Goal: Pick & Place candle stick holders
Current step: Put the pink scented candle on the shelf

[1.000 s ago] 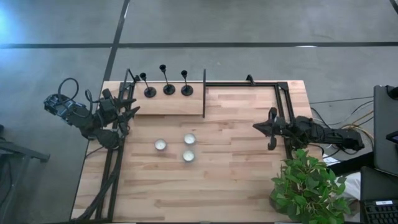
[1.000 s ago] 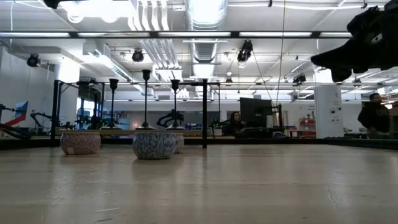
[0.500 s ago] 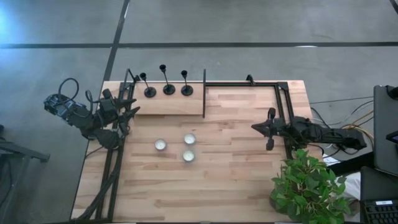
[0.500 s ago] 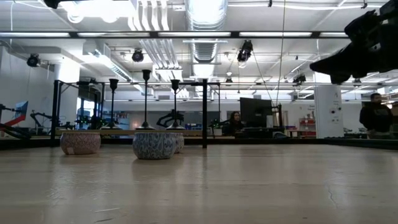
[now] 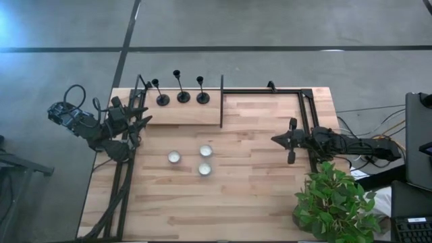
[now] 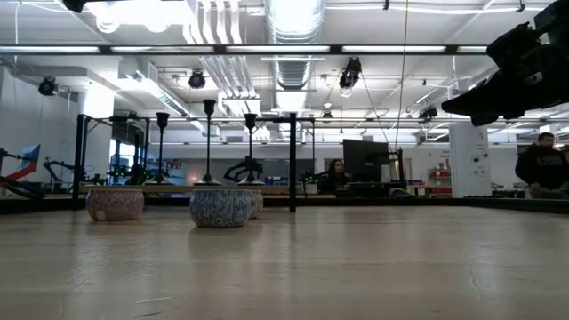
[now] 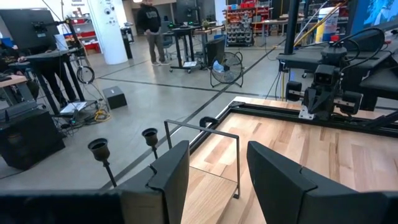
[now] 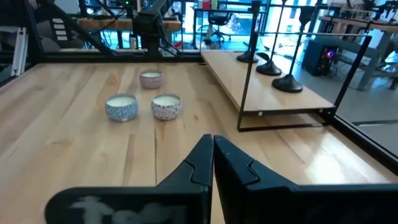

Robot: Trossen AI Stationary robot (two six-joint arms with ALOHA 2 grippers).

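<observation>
My right gripper point(image 5: 291, 142) hovers over the right of the wooden table point(image 5: 256, 196), fingers pressed together, empty. My left gripper point(image 5: 138, 120) waits at the left edge, fingers parted, holding nothing. Three black holders point(image 5: 183, 96) stand in a row on the raised shelf point(image 5: 182, 113) at the back. Three round tealights point(image 5: 204, 151) sit mid-table.

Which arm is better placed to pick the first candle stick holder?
Probably left: its open left claw sits beside the raised shelf holding the candle stick holders; the shut right claw is farther off.
</observation>
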